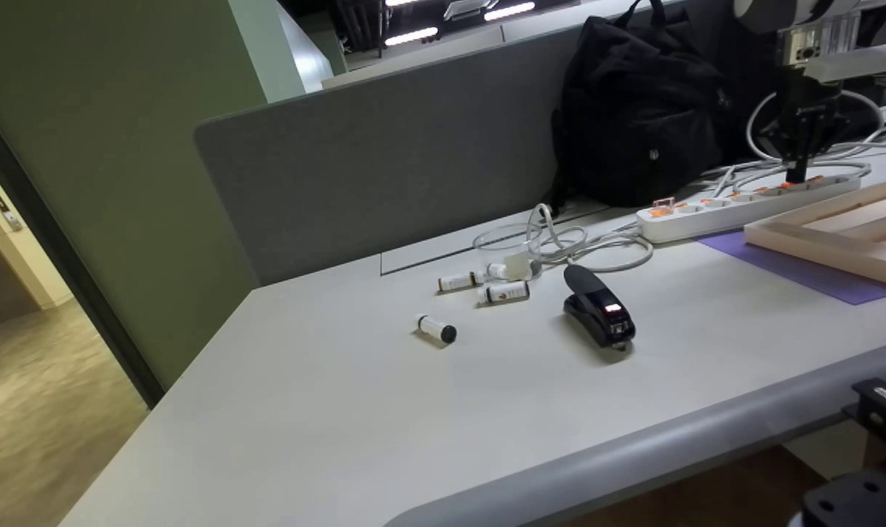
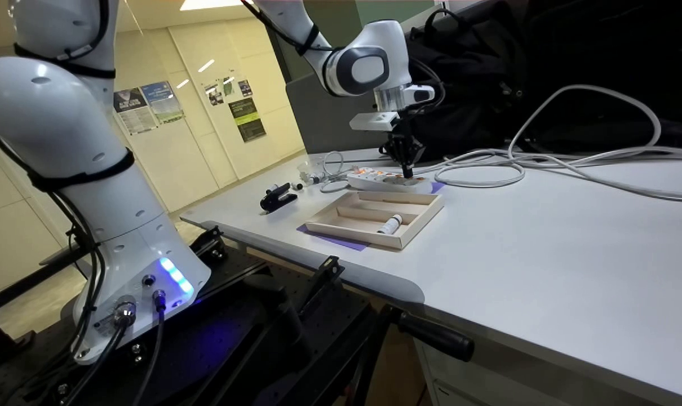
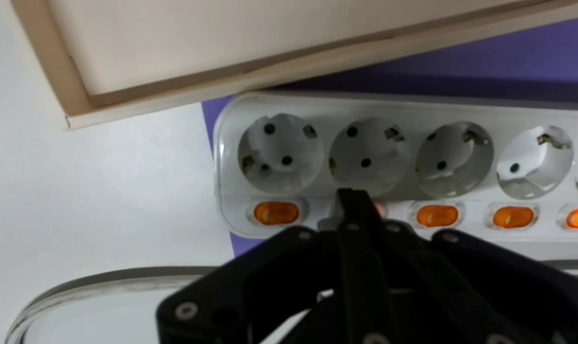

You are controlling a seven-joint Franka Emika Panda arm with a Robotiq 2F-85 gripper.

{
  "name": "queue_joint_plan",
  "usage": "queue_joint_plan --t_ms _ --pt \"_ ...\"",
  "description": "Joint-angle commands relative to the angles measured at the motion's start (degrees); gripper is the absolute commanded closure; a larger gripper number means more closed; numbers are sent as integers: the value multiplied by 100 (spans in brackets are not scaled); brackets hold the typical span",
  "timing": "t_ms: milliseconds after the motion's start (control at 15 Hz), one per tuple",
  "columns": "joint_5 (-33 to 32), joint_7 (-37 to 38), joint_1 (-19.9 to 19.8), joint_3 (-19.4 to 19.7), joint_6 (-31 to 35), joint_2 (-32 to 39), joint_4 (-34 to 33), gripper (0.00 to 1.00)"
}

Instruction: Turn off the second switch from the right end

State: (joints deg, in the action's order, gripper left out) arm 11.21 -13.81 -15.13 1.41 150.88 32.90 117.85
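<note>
Evidently closed: gripper [image 3: 353, 193] with fingers [image 3: 353, 210] together, nothing between them, pointing down over the power strip [image 1: 750, 214]; probably set so to serve as a narrow prod. Target switch [image 3: 379, 209] lies second from the strip's right end [image 3: 226, 167], as I judge the sides; the fingers cover most of it, only a reddish sliver shows; lit or not, touched or not, cannot tell. Wooden tray [image 2: 352, 232] sits beside the strip, clear of the target; strip's opposite end [image 1: 655, 230] is cut off in the wrist view, visible in an exterior view.
</note>
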Motion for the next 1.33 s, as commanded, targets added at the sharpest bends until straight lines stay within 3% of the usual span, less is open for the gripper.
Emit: queue_joint_plan --t_ms 0,1267 --pt "-27 138 15 -46 68 190 -31 100" --pt "230 -527 -410 -591 755 356 116 100"
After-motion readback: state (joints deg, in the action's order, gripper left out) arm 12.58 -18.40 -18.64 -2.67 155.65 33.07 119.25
